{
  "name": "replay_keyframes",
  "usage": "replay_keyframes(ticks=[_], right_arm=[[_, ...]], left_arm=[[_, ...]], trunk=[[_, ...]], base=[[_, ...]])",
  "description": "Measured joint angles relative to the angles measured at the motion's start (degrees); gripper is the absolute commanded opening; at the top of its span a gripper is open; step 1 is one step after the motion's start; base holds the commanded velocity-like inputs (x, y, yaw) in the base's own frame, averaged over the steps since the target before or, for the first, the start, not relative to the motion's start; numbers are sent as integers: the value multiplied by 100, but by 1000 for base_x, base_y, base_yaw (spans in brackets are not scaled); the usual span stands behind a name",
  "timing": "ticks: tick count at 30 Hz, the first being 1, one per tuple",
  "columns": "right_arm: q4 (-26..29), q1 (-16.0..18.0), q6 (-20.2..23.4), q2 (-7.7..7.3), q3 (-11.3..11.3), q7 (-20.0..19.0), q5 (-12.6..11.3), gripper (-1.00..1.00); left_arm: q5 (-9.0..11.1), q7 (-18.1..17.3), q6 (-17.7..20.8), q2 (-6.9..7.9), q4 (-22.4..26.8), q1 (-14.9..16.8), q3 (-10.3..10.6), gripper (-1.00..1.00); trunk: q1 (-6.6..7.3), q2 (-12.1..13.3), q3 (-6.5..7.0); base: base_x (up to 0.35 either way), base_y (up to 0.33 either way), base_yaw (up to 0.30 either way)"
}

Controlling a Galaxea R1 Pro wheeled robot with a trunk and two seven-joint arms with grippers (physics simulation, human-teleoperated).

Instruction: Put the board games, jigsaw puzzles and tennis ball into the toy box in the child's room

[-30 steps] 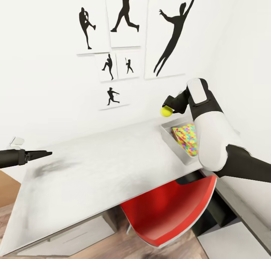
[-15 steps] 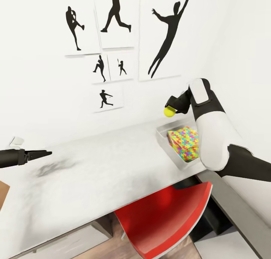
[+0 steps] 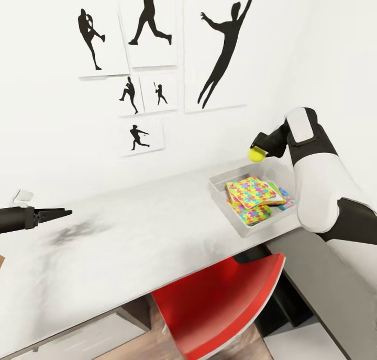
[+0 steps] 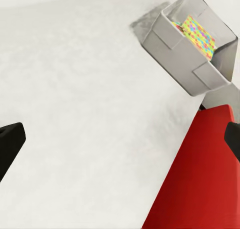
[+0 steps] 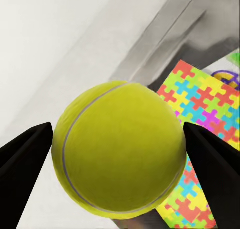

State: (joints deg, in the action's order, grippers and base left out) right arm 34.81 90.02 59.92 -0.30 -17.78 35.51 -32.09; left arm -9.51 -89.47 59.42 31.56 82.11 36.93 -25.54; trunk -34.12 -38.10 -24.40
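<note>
- The tennis ball (image 3: 256,154) looks light, springy and fuzzy; being round, it rolls and bounces if let go from high up, so I'd judge a low release into the toy box (image 3: 225,203) wiser
- The right end effector (image 3: 260,149) has it pinched across its widest part, one finger (image 5: 25,159) on each side, which seems the sound place to hold it
- The ball hangs above the far edge of the toy box, where bright jigsaw puzzles (image 3: 252,195) already lie
- The right arm reaches forward with its forearm raised and wrist bent down and to the left
- The left end effector (image 3: 62,213) hovers low over the table (image 3: 131,234), well apart from the box, holding nothing; in the wrist view its fingers stand spread
</note>
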Motion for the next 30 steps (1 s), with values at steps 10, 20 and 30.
replay_keyframes(ticks=[10, 20, 30], right_arm=[[-4, -6, 1, -13, -1, -2, 713, -100], [-105, -44, 0, -7, 7, -1, 810, -100], [-288, -51, 0, -13, 196, 1, 829, -100]], left_arm=[[13, 0, 0, 2, 1, 1, -5, 100], [18, 0, 0, 8, 0, 0, -17, 100], [18, 1, 0, 8, 1, 1, -31, 100]], trunk=[[0, 0, 0], [1, 0, 0], [0, 0, 0]], base=[[17, -93, 0], [32, -96, 0], [9, -34, 0]])
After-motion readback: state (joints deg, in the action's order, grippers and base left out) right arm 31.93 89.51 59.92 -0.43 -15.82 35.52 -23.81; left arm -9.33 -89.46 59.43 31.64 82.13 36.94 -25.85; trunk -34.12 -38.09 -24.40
